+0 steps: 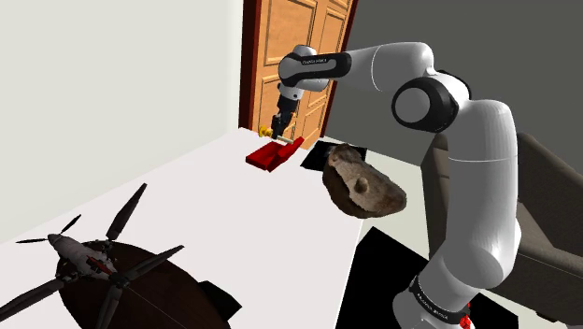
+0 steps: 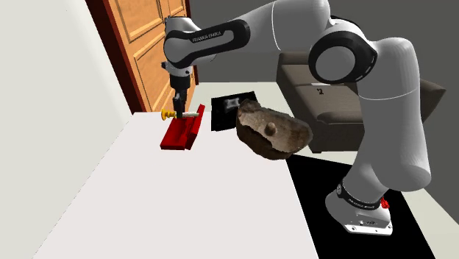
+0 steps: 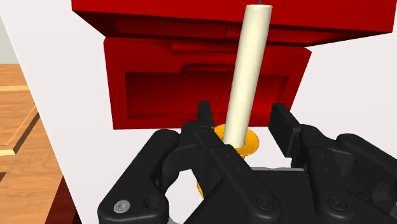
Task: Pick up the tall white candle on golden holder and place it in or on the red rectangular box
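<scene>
A tall white candle (image 3: pixel 248 70) on a golden holder (image 3: pixel 238 143) lies tilted across the red rectangular box (image 3: pixel 159 83), holder end toward my hand. My black gripper (image 3: pixel 242 121) stands open around the candle's base, with a gap on each side between the fingers and the candle. In the second exterior view the candle (image 2: pixel 187 115) rests on the far end of the red box (image 2: pixel 180 135), the golden holder (image 2: pixel 168 115) sticks out past the box's edge, and the gripper (image 2: pixel 179 109) hangs just above. The shoulder view has the gripper (image 1: pixel 280 131) over the box (image 1: pixel 266 157).
The box sits at the far end of a white table (image 1: pixel 187 215), near a wooden door (image 1: pixel 290 37). A brown rock-like lump (image 1: pixel 362 182) is beside the arm. A propeller drone model (image 1: pixel 89 262) lies at the table's near end. A sofa (image 2: pixel 324 88) stands behind.
</scene>
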You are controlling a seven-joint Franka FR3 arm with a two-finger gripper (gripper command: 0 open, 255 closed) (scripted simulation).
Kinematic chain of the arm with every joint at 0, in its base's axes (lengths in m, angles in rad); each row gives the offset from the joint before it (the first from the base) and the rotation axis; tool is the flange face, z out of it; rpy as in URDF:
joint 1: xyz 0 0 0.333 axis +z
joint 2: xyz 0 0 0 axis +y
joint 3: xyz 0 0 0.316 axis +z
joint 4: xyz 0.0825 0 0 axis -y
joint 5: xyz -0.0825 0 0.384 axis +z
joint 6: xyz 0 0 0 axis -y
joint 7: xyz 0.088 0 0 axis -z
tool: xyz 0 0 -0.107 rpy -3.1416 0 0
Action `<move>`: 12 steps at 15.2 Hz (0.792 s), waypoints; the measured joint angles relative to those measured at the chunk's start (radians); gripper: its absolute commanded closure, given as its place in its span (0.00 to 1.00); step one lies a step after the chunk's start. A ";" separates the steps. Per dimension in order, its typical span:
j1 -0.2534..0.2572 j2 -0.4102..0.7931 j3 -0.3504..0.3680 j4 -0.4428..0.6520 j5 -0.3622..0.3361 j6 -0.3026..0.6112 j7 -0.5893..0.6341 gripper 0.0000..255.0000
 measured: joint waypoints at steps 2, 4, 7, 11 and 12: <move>0.000 0.000 0.000 0.000 0.000 0.000 0.000 0.00; 0.000 0.000 0.000 0.000 0.000 0.000 0.000 0.00; -0.005 -0.010 -0.002 0.022 -0.002 -0.032 -0.001 0.00; -0.011 -0.018 -0.005 0.090 -0.005 -0.108 0.007 0.00; -0.012 -0.019 -0.005 0.092 -0.005 -0.111 0.007 0.00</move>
